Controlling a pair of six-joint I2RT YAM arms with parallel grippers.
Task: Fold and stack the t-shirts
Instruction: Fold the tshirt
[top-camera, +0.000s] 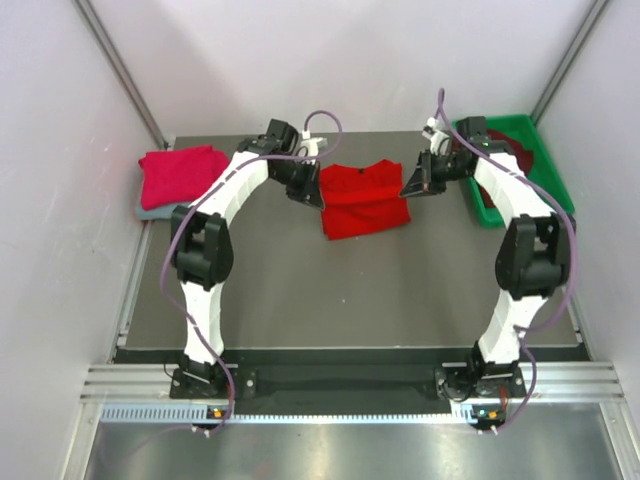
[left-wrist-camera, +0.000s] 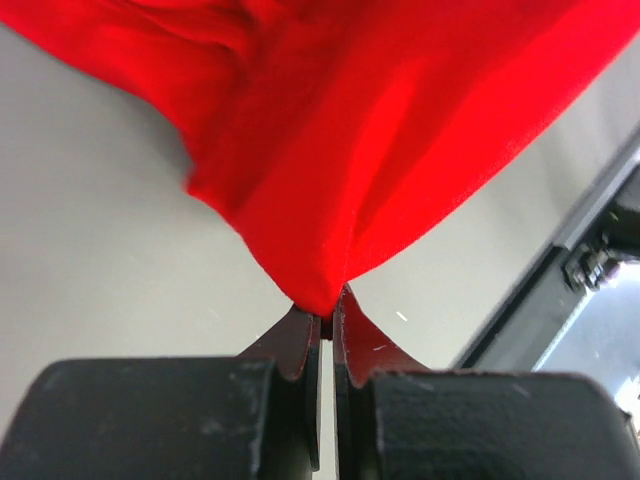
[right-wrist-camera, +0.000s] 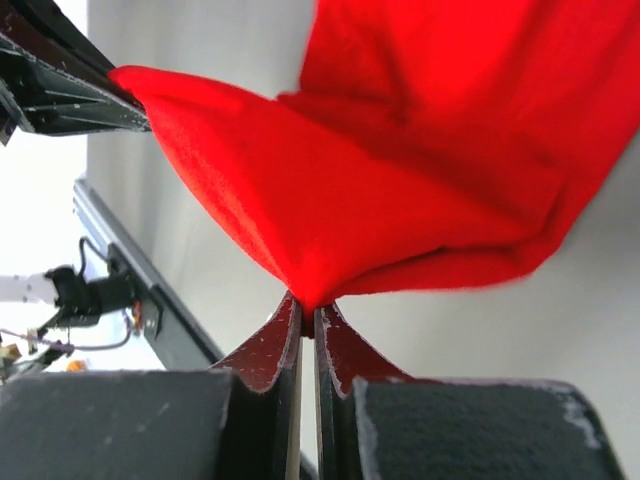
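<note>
A bright red t-shirt (top-camera: 362, 200) hangs stretched between my two grippers above the middle back of the table, its lower part draped down. My left gripper (top-camera: 316, 196) is shut on its left corner, and the left wrist view shows red cloth (left-wrist-camera: 380, 130) pinched at the fingertips (left-wrist-camera: 327, 305). My right gripper (top-camera: 410, 189) is shut on the right corner, and in the right wrist view the cloth (right-wrist-camera: 420, 180) is bunched into the closed tips (right-wrist-camera: 307, 310). A folded crimson-pink t-shirt (top-camera: 180, 175) lies on a grey-blue one (top-camera: 148, 211) at the far left. A dark maroon t-shirt (top-camera: 521, 160) lies in the tray.
A green plastic tray (top-camera: 545, 155) stands at the back right, partly behind my right arm. White walls close in the table on both sides and at the back. The dark table surface (top-camera: 350, 290) lies in front of the hanging shirt.
</note>
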